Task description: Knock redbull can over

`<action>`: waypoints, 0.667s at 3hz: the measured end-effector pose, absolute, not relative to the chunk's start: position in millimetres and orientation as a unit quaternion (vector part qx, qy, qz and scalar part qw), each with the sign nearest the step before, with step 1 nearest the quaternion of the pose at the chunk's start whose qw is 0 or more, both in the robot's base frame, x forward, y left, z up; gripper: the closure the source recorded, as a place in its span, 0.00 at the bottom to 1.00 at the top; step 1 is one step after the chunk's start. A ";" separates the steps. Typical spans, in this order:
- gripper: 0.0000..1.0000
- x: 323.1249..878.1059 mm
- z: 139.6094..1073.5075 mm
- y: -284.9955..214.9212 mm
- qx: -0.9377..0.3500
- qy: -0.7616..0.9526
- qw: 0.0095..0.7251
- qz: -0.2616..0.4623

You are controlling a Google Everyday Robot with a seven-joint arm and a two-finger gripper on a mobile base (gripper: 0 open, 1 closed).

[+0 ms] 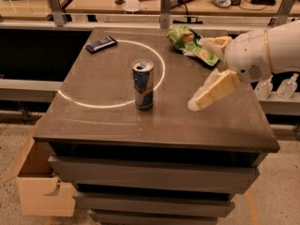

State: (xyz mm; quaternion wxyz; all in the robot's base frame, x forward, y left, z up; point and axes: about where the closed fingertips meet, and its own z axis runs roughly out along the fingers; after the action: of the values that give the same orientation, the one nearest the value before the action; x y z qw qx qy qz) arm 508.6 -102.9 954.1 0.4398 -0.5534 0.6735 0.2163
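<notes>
The redbull can (143,84) stands upright near the middle of the dark table top (108,121), blue and silver with a silver top. My gripper (198,74) hangs over the right part of the table, to the right of the can and apart from it. Its two cream fingers are spread wide, one fingertip (194,104) toward the front, well above the table surface, the other up by the green bag. It holds nothing.
A green crinkled snack bag (187,41) lies at the back right, partly behind my gripper. A dark flat bar wrapper (101,43) lies at the back left. A cardboard box (40,182) sits on the floor at the left. Clear bottles (287,86) stand right of the table.
</notes>
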 end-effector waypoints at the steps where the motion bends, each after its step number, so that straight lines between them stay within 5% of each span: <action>1: 0.00 530.3 929.6 -83.9 -0.534 0.660 0.473 0.237; 2: 0.00 552.0 914.9 -63.4 -0.532 0.638 0.493 0.261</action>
State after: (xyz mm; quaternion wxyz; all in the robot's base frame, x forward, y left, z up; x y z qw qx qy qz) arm 552.0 -63.4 914.9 0.4926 -0.5315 0.6377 0.2612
